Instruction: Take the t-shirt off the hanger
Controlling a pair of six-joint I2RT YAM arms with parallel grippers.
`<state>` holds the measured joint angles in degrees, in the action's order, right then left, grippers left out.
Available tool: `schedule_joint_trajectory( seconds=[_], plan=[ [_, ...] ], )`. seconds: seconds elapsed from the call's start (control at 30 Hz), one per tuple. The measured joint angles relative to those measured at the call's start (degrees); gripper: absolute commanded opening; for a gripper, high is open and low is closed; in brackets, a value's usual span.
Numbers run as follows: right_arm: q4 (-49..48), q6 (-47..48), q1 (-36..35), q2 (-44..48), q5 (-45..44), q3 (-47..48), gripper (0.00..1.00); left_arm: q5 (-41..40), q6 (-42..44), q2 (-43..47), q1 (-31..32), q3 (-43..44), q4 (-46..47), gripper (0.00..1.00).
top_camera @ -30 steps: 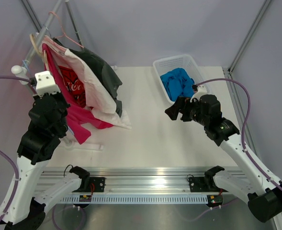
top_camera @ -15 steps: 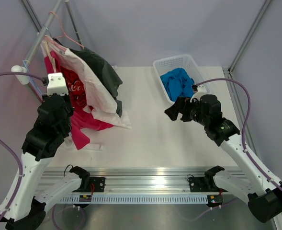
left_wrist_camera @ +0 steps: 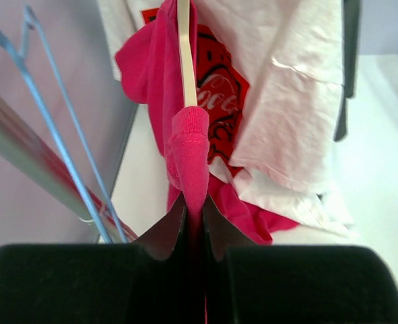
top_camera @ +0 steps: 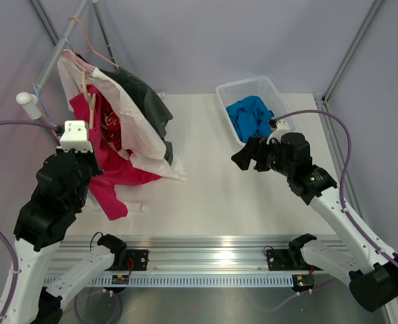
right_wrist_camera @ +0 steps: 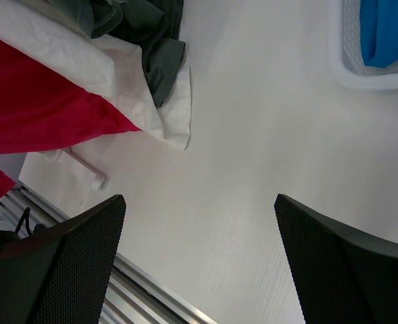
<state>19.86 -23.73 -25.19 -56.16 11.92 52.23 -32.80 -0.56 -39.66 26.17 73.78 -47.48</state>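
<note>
The magenta t-shirt (top_camera: 114,172) hangs at the left of the table from the clothes rail, partly under a white shirt. In the left wrist view a bunched fold of the t-shirt (left_wrist_camera: 190,145) runs down from the pale wooden hanger (left_wrist_camera: 183,54) into my left gripper (left_wrist_camera: 193,202). That gripper is shut on the fold. One bare arm of the hanger sticks up out of the cloth. My right gripper (right_wrist_camera: 199,199) is open over bare table, well to the right of the garments (top_camera: 242,156), with nothing between its fingers.
A white t-shirt with a red logo (top_camera: 141,128) and a dark grey garment (top_camera: 148,101) hang beside the magenta one. Thin light-blue wire hangers (left_wrist_camera: 63,135) and the metal rail (top_camera: 63,40) are close on the left. A white basket (top_camera: 280,101) with a blue garment (top_camera: 249,116) stands at the back right.
My left gripper has moved toward the near edge with the magenta cloth, drawing it down and baring more of the hanger arm. The right arm has stayed still.
</note>
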Motion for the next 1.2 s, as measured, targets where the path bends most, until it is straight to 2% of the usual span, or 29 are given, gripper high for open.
schedule_joint_trajectory(
  seconds=[0.5,0.83,1.2],
  plan=[
    [-1.5,2.1,0.0,2.8,3.6,0.0,0.99,20.9,-3.0,1.6,-0.2,1.1,-10.6,0.0],
    [-13.5,4.7,0.0,10.0,20.9,-2.0,0.99,34.6,-3.6,1.7,-0.5,2.9,-13.9,0.0],
    [-13.4,4.1,0.0,10.4,25.0,1.7,1.0,40.1,-5.3,3.1,-0.5,3.8,-18.0,0.0]
  ],
)
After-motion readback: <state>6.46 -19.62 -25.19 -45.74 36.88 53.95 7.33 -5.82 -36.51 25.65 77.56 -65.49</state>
